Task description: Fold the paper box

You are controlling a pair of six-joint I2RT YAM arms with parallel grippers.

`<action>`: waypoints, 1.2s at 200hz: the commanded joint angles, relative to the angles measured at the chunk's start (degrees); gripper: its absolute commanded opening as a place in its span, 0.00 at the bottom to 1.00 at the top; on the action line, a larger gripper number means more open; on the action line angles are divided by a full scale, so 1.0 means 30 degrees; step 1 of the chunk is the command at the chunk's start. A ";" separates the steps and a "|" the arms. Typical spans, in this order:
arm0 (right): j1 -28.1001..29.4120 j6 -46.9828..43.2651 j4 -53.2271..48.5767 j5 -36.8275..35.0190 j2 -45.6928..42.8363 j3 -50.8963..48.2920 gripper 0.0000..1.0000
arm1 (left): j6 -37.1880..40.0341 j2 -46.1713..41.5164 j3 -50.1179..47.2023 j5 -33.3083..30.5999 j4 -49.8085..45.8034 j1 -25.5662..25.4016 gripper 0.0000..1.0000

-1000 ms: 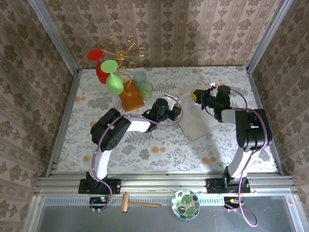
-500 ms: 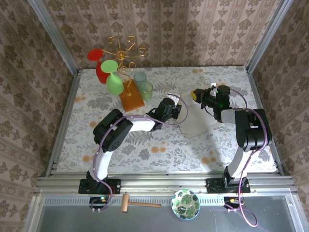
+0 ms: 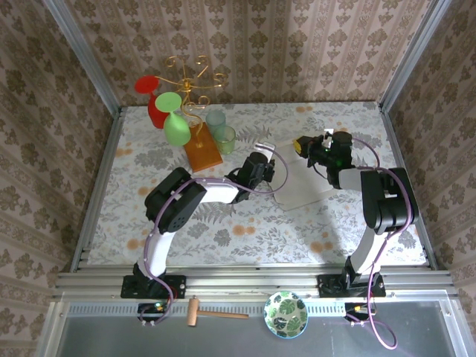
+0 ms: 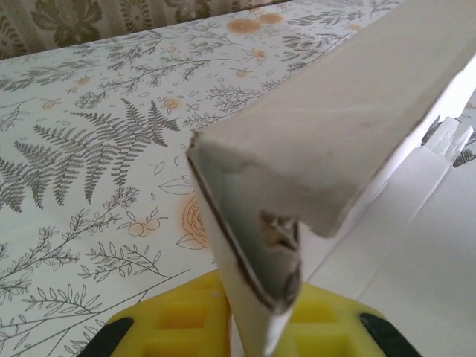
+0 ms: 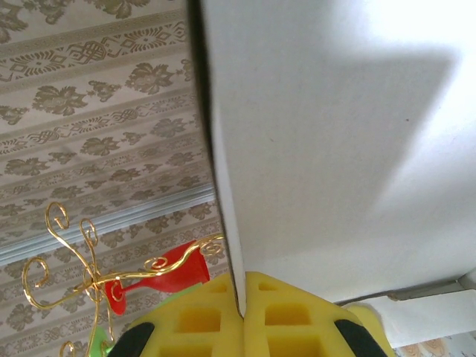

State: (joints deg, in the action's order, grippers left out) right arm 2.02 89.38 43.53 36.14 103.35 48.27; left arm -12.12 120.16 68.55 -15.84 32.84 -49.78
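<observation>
Two pairs of jaws tight on edges of the paper box (image 3: pixel 301 190).

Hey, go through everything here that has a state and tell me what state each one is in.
box, partly folded, one flap raised, held by both claws
left claw, shut on a box flap
right claw, shut on a box edge
red glass, hanging upside down on rack
green glass, hanging upside down on rack
tumblers, upright
mallet, lying flat
bowl, upright

The paper box (image 3: pixel 303 187) is off-white; the table (image 3: pixel 223 230) bears grey ferns and orange flowers.
</observation>
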 commanded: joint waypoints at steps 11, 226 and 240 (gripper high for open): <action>0.0523 0.0393 -0.1455 0.0419 -0.0330 -0.0125 0.00 | 0.0554 0.0581 -0.0816 0.1042 0.0922 0.0681 0.18; 0.1995 0.2455 -0.1091 -0.4048 -0.2266 -0.2032 0.00 | -0.0369 0.1314 0.3135 -0.6022 -0.9252 0.0142 0.00; 0.2029 0.2574 -0.1073 -0.4121 -0.2319 -0.2000 0.00 | -0.0056 0.1344 0.3135 -0.6030 -0.9197 0.0144 0.00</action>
State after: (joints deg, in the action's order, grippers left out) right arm 7.55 95.83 43.33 22.20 98.30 43.64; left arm -13.69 122.15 78.54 -29.02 14.57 -51.33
